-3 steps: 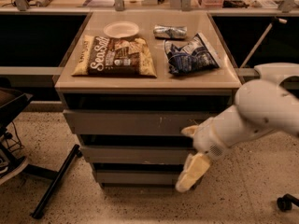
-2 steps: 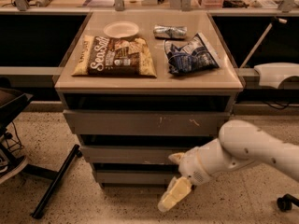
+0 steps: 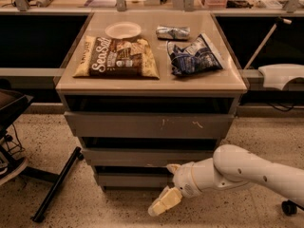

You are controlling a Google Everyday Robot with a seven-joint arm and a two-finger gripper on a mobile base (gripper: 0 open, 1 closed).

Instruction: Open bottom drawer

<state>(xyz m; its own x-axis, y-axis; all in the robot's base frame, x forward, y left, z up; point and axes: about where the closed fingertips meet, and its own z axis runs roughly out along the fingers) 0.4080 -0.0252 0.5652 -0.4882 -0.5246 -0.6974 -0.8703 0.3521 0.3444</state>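
The bottom drawer [image 3: 128, 180] is the narrow, plain grey front at the foot of the three-drawer cabinet, with a dark gap above it. It looks pushed in, about flush with the fronts above. My gripper [image 3: 168, 185] is in front of the drawer's right end, on a white arm that comes in from the lower right. It is open. One cream fingertip [image 3: 173, 167] sits at the gap above the drawer front, and the other finger [image 3: 163, 203] hangs low, in front of the floor below the drawer.
The cabinet top [image 3: 228, 82] holds a brown chip bag [image 3: 118, 57], a blue bag [image 3: 194, 55], a white plate [image 3: 123, 30] and a small silver packet [image 3: 173, 32]. The mid drawer [image 3: 142, 156] and the scratched top drawer [image 3: 147, 125] are above. A black chair base [image 3: 52, 189] stands at left.
My arm has swung left and down across the cabinet. The gripper has moved from the right side of the middle drawer to the right end of the bottom drawer.
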